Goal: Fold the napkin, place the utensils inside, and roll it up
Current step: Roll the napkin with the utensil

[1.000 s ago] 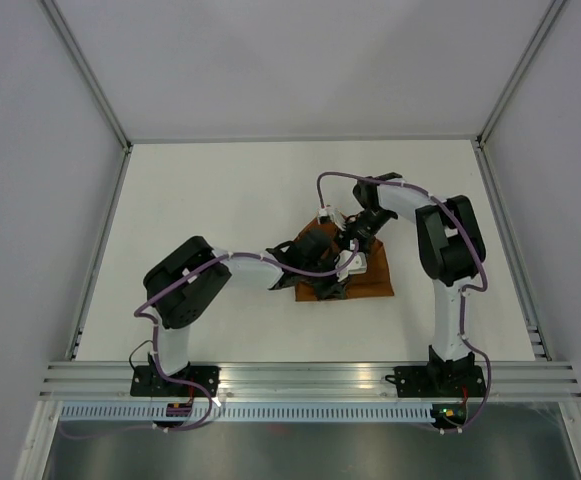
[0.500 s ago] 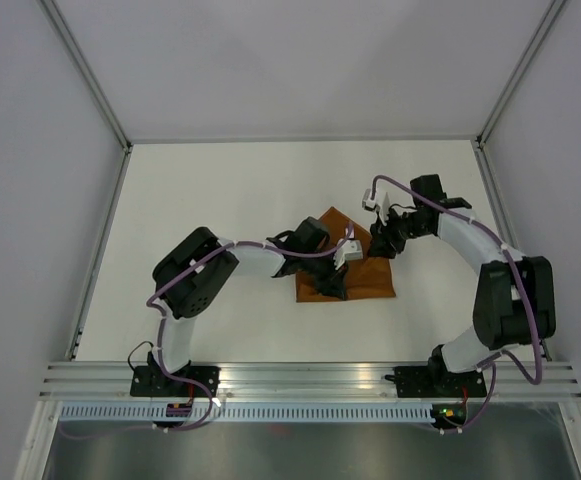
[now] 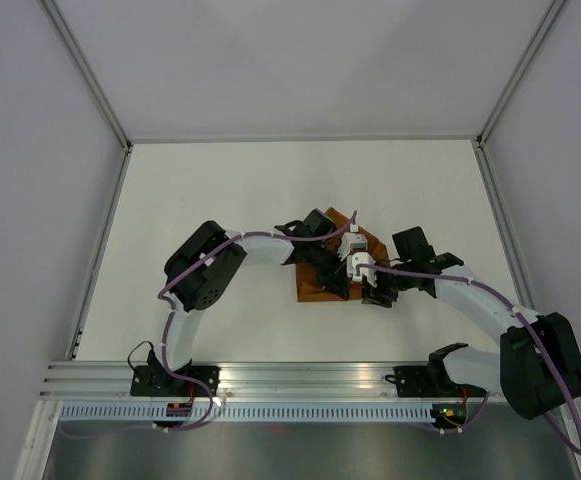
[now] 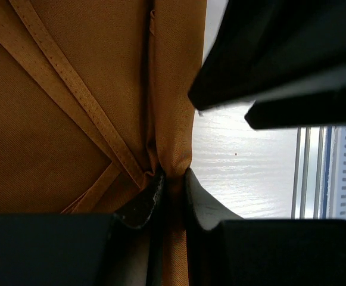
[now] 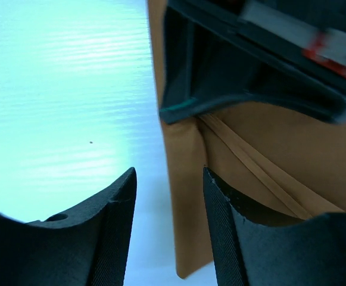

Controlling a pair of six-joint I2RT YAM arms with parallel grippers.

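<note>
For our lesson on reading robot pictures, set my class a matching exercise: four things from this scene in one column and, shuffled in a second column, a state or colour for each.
Column one:
1. rust-orange satin napkin
2. left arm's black pincer
3. right arm's black pincer
4. smooth table top

Column two:
a. open, gripping nothing
b. white and glossy
c. shut on a pinch of cloth
d. folded over, hem bands showing

Pairs: 1-d; 2-c; 3-a; 4-b

The left gripper (image 3: 332, 280) hides the middle of the napkin (image 3: 308, 290) from above. The right wrist view shows that gripper blurred and cropped.
</note>
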